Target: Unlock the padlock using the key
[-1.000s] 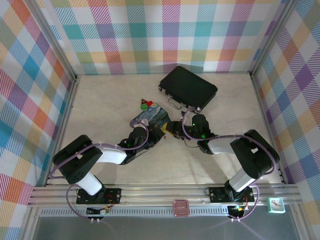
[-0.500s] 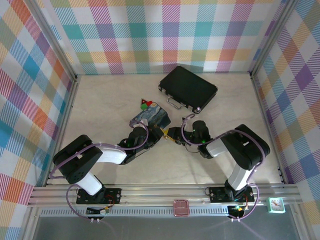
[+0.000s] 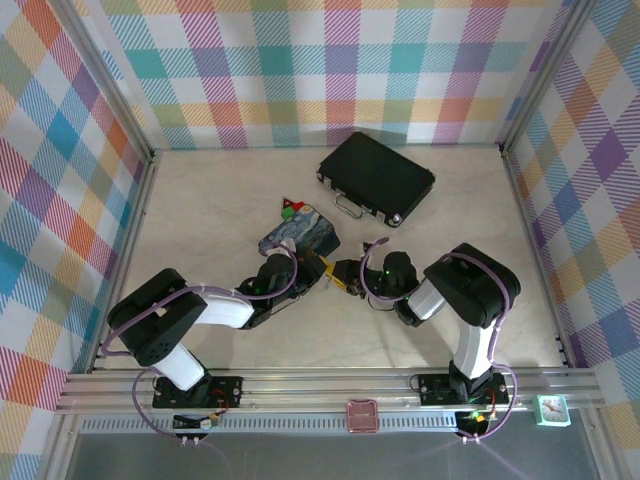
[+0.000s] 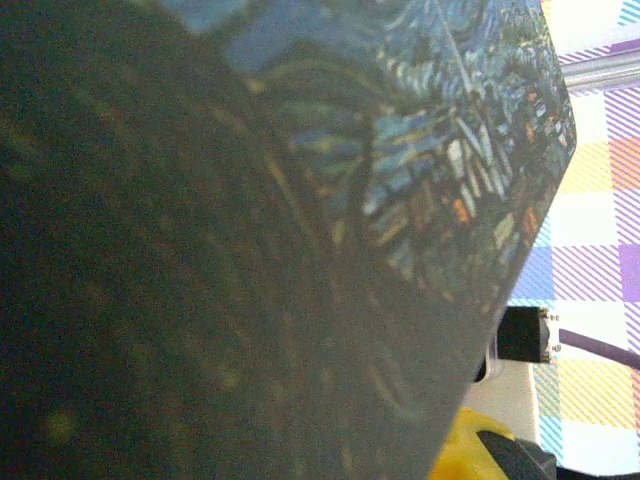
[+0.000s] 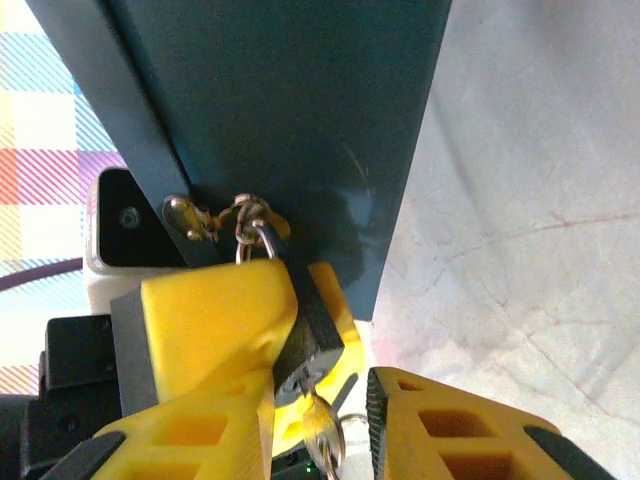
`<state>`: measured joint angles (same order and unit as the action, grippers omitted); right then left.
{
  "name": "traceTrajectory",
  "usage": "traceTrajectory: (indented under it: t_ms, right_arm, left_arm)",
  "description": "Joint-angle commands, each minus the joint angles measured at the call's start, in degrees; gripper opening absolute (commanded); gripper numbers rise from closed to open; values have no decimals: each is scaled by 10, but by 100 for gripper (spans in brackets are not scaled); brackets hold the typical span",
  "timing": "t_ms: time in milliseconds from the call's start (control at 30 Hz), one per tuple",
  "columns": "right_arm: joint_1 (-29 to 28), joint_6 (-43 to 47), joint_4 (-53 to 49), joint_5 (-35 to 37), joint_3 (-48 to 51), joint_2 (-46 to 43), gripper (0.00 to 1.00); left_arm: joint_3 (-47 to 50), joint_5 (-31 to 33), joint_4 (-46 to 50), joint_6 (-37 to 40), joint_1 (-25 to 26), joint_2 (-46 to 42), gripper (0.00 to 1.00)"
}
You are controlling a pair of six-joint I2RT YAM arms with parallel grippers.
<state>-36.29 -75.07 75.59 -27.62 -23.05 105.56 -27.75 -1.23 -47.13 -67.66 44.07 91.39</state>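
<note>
Since a second ago the right arm has folded in, its elbow swinging toward 9 o'clock, and the right gripper (image 3: 347, 272) has slid a little toward 7 o'clock, while the left arm, the tin and the briefcase lie as before. From the right wrist, its yellow fingers (image 5: 200, 330) stand apart. The padlock (image 5: 308, 325) sits just beyond them with its dark body held between the left gripper's yellow fingers. The thin shackle runs up toward 11 o'clock, where it passes through a small metal hasp on the dark edge of the painted blue tin (image 3: 300, 235). The key (image 5: 318, 432) shows at the padlock's 6 o'clock end, silvery, with its little ring just beside it, lying between the right gripper's two fingers. Whether it is seated in the lock cannot be told. Seen from above, the right gripper points toward 9 o'clock and nearly meets the left gripper (image 3: 312, 268), which reaches toward 2 o'clock at the tin's 5 o'clock corner. The left fingers are nearly together, and the left wrist view is pressed close to the tin's blurred painted face. A red-and-green block (image 3: 290, 209) sits just at the tin's 11 o'clock side. The black briefcase (image 3: 377, 177) lies at 1 o'clock from the tin on the pale table (image 3: 200, 200).
</note>
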Motion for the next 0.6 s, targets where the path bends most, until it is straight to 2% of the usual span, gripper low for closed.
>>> traceTrajectory:
  t_ms: [0, 267, 333, 400, 567]
  right_arm:
    - [-14, -5, 18, -9, 12, -23, 32]
    - [-16, 6, 10, 6, 6, -35, 21]
    - [-15, 8, 7, 15, 5, -37, 23]
    - [-14, 9, 4, 21, 3, -41, 30]
    - [-9, 26, -30, 28, -2, -62, 32]
  left_arm:
    - [-6, -4, -55, -14, 3, 1, 0]
    - [1, -8, -67, -23, 4, -1, 0]
    - [4, -7, -67, -23, 4, -5, 0]
    - [8, -7, -66, -23, 3, -10, 0]
    - [17, -6, -63, -23, 3, -21, 0]
